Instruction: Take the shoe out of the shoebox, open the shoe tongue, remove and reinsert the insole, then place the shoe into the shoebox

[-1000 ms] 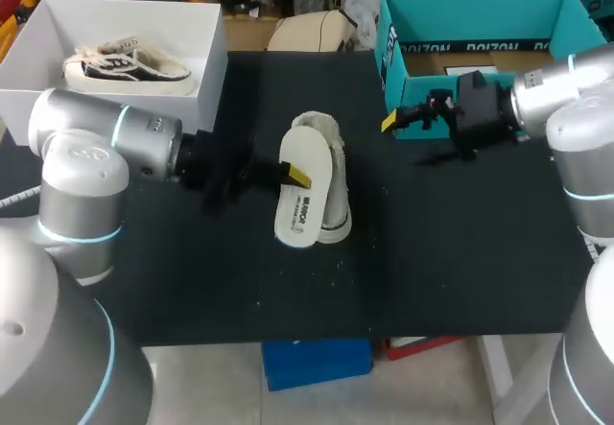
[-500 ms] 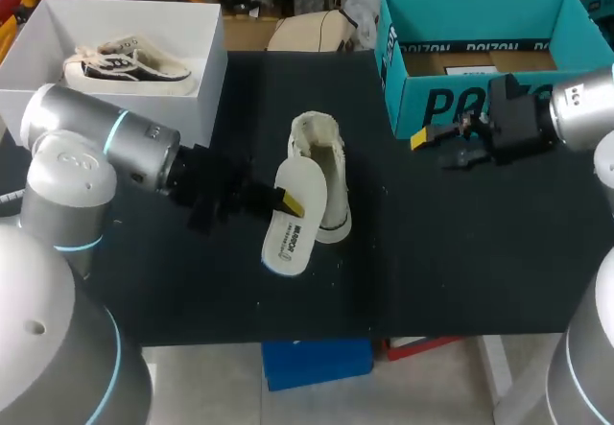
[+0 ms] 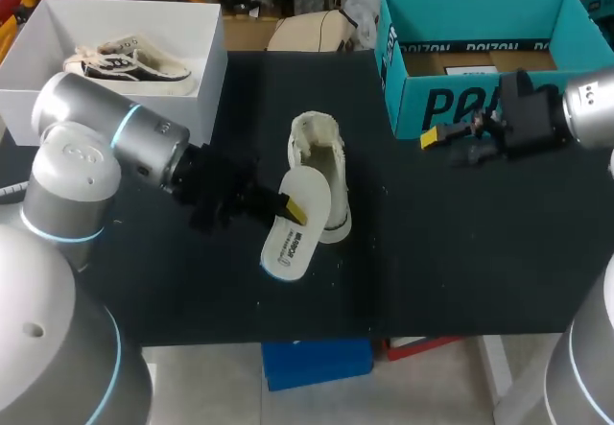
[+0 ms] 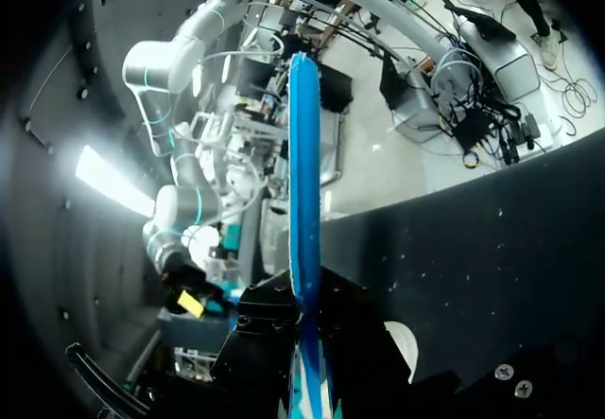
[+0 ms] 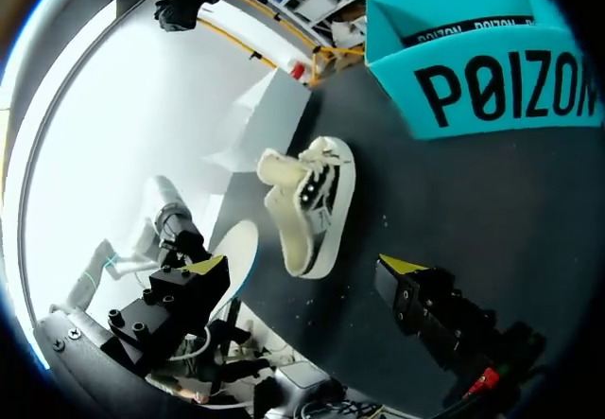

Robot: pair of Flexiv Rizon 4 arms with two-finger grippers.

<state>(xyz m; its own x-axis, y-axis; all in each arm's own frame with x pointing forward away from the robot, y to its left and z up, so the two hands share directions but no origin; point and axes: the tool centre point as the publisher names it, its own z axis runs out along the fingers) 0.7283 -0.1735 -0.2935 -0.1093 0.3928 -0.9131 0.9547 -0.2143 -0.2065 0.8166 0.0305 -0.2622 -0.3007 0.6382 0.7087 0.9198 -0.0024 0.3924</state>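
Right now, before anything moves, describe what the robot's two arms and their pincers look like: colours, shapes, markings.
The left arm and the right arm are thick, rounded silver-grey tubes with thin light-blue rings at the joints. Each wrist ends in a boxy black block. The left pincer and the right pincer have black fingers with bright yellow tips.

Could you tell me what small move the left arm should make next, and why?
Probably swing the insole back over the opening of the shoe. The left gripper is shut on it and it looks clear of the shoe, so removal seems done; the right gripper hangs open by the teal box.
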